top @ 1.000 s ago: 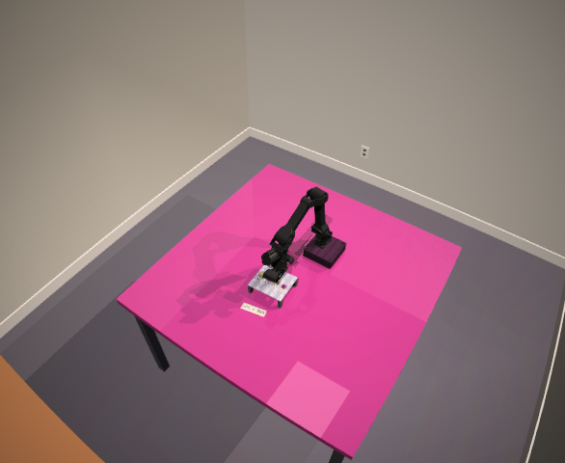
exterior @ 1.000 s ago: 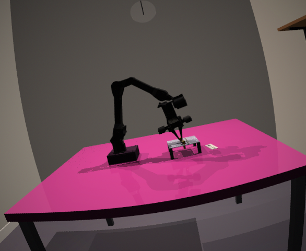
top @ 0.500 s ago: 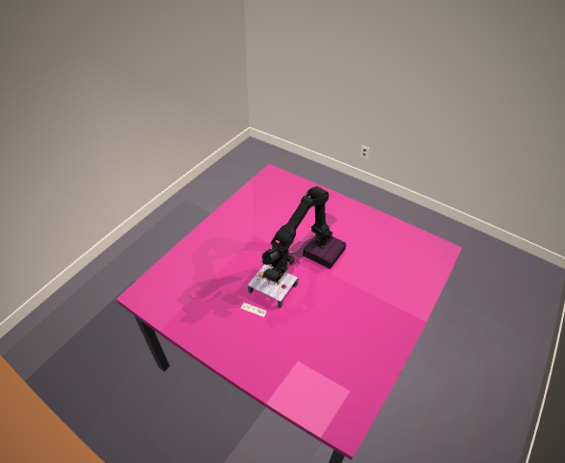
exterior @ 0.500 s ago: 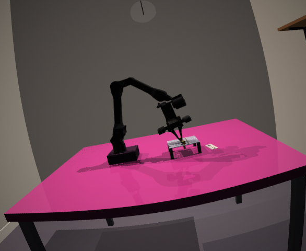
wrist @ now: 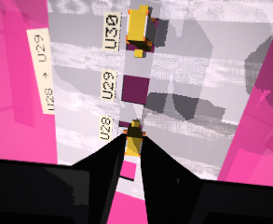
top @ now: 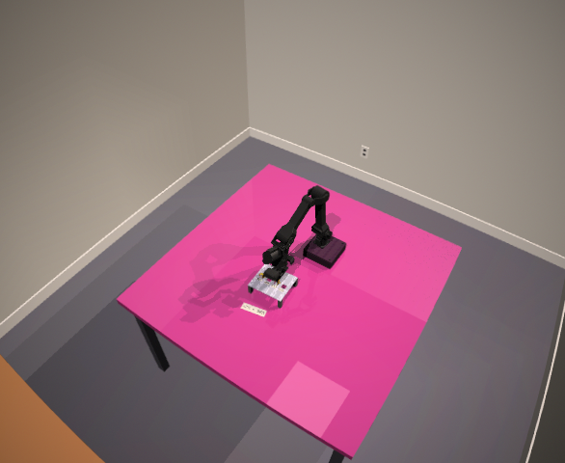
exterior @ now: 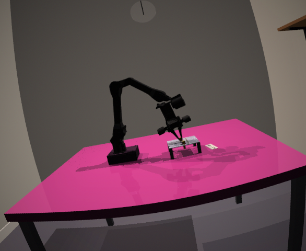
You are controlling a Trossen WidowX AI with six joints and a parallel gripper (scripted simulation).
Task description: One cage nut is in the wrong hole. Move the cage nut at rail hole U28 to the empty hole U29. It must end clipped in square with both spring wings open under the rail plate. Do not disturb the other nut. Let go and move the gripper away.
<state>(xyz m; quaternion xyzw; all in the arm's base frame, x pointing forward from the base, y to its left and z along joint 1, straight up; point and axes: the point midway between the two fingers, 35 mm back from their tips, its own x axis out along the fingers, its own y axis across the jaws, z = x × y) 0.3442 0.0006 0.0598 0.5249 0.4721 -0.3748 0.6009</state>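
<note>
Wrist view, lower centre: gripper (top: 276, 280) (exterior: 180, 140) (wrist: 134, 138) pinched on the yellow cage nut (wrist: 134, 145) at U28 — whether seated or lifted, cannot tell. Hole U29 (wrist: 135, 90), mid-frame, unfilled; other nut (wrist: 138, 28) at U30, top centre — apart from the fingers.

Plain room, perhaps lab: robot arm (top: 298, 214) (exterior: 117, 107) on pink table (top: 363, 318) (exterior: 93, 186), wall outlet (top: 364, 151).

Open hole U29 (wrist: 135, 90) before U30's nut (wrist: 138, 29).

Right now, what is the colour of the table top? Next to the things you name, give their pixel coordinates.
Bright pink (top: 372, 339) (exterior: 80, 189), best seen in the top view.
</note>
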